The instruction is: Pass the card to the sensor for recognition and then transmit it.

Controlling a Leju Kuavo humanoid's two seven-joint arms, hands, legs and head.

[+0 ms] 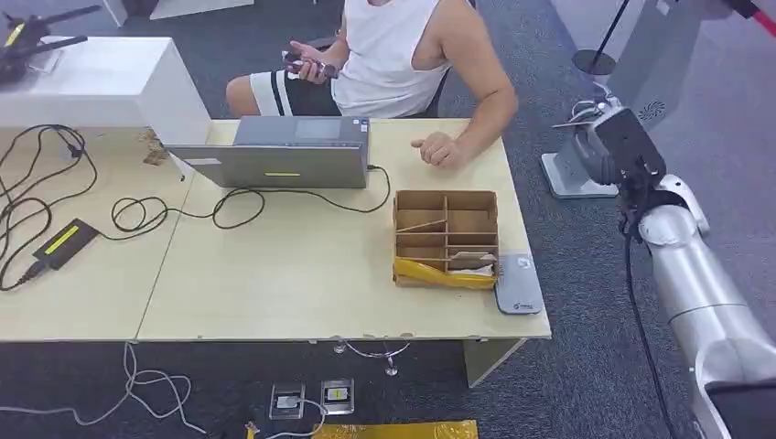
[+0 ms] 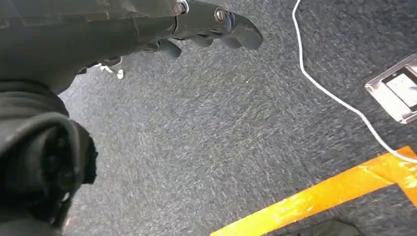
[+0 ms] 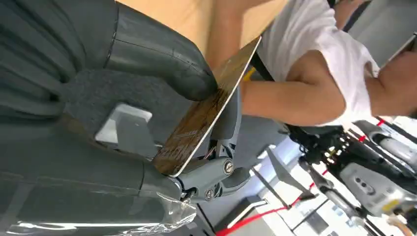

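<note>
Right hand [image 3: 147, 123] pinching card [image 3: 206, 110] thumb-on-face, raised off right of tabletop [image 1: 302, 274]; sensor [image 1: 518, 283] well left, below. Thin pinch, card could slip in transit. Left hand [image 2: 206, 29] hanging, open, nothing held.

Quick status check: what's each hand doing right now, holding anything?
Left hand: hangs over the carpet, holds nothing; it is open.
Right hand: holding the card, pinched between thumb and fingers.
</note>
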